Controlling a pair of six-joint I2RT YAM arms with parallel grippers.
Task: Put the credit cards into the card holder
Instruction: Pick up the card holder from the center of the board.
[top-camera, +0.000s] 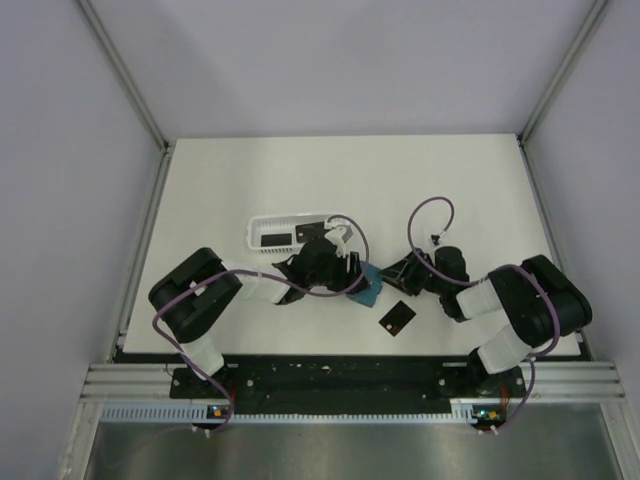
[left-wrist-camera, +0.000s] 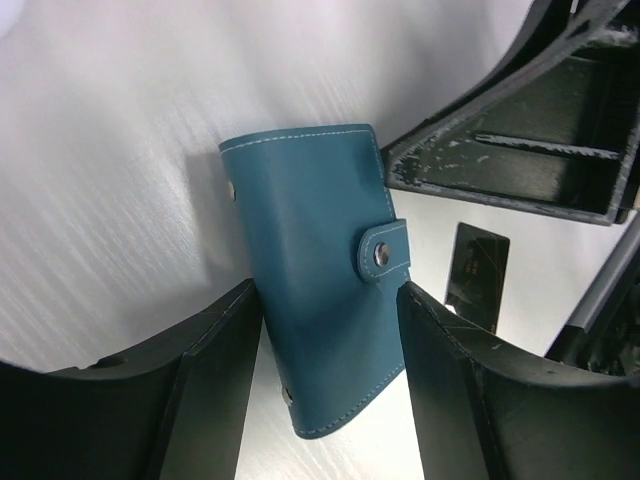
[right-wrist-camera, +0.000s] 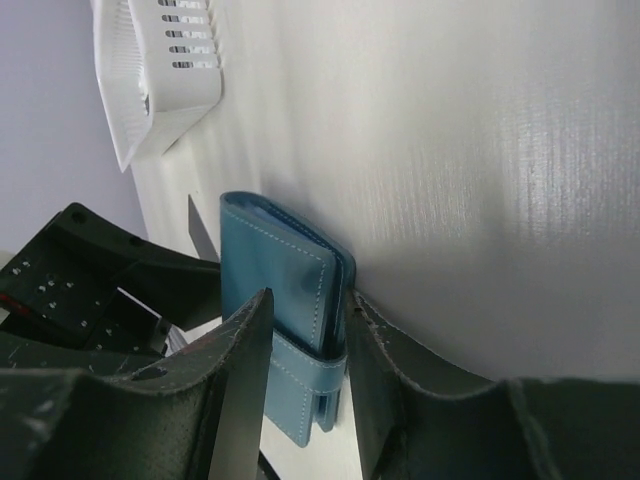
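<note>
The snapped-shut teal card holder (left-wrist-camera: 310, 220) is above the table (top-camera: 450, 180), with the left gripper (left-wrist-camera: 325, 300) clamping its jaws across its width and the right gripper (right-wrist-camera: 310, 300) pinching its thickness, one credit card (top-camera: 397, 320) flat nearby, two more cards in the white basket (top-camera: 262, 222).

High, far, looking down from behind; close in from each wrist, sharing the teal-blue stitched leather pouch (left-wrist-camera: 320, 290).
</note>
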